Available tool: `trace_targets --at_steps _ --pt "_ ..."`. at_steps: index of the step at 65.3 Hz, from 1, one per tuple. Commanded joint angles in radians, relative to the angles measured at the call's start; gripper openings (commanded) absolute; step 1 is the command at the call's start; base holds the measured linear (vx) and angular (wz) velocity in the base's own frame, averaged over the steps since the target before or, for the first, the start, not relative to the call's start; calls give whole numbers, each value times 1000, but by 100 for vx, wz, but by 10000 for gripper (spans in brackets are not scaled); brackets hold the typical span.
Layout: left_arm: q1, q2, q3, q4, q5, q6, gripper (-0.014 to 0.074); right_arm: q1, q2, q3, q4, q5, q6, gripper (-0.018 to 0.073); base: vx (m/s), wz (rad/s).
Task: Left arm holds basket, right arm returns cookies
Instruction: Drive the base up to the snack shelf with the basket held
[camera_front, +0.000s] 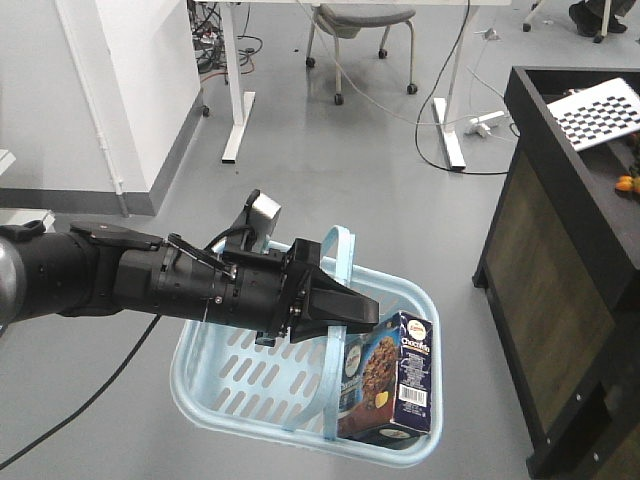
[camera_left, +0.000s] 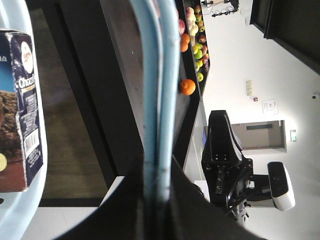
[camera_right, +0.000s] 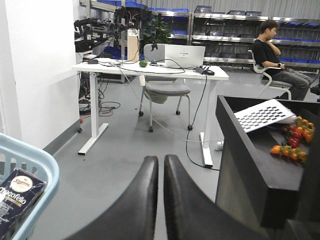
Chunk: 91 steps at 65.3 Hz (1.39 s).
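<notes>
Grey floor (camera_front: 330, 170) shows beneath the basket (camera_front: 215, 405), whose two handles (camera_front: 335, 375) the left gripper (camera_front: 350, 315) clamps tight, the cookies (camera_front: 395, 380) upright inside it at the end nearest the dark cabinet (camera_front: 560, 290), while the right gripper (camera_right: 161, 165), just beside the basket, is closed and empty.

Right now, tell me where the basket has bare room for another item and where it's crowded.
Free: the slotted floor of the basket, between the handles and the end wall away from the cookies. Crowded: the cookies' end, where the box stands upright, and the middle, where the left gripper clamps both handles overhead.
</notes>
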Motion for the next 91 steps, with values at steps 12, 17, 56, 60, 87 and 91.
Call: trace_targets --at_steps 12,17,56,60,87,91 --pt "-6 -57 -27 -128 72 15 -6 -3 -12 18 -4 -75 -7 -3 29 8" --pt "-6 -57 -27 -128 72 15 -6 -3 -12 18 -4 -75 -7 -3 28 16" --pt "-6 -57 -27 -128 72 15 -6 -3 -12 18 -4 -75 -7 -3 27 38" --pt "-6 -57 -27 -128 72 15 -6 -3 -12 18 -4 -75 -7 -3 23 61" --pt "-6 -57 -27 -128 72 15 -6 -3 -12 18 -4 -75 -7 -3 21 75" --pt "-6 -57 -27 -128 72 15 -6 -3 -12 18 -4 -75 -7 -3 19 73"
